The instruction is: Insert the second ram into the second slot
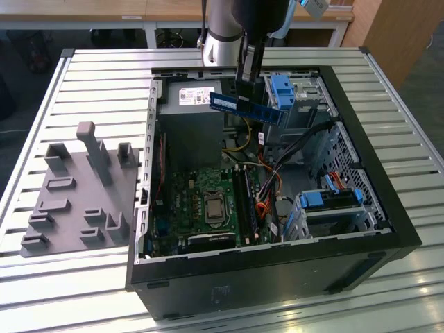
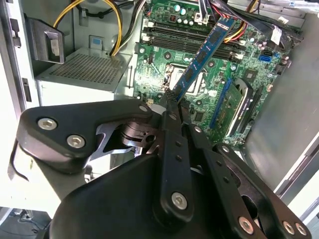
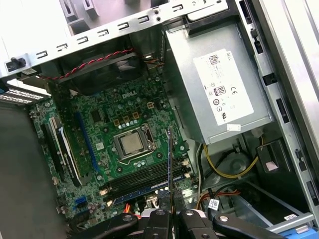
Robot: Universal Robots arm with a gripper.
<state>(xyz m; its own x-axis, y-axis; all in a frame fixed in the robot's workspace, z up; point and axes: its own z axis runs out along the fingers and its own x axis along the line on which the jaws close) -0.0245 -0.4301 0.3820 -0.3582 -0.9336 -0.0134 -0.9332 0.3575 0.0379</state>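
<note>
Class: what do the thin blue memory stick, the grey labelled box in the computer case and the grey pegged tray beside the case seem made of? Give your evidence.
The thin blue memory stick looks like glossy lacquered circuit board carrying dark chips. The grey labelled box seems to be bare sheet metal, with a dull sheen and folded edges. The grey pegged tray is probably matte plastic, uniform and unreflective.

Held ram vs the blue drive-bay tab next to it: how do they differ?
The second ram is a thin flat board with a white label; the blue drive-bay tab is chunky plastic. The ram hangs clamped in the gripper over the open case; the tab sits fixed on the drive cage. Both are blue.
</note>
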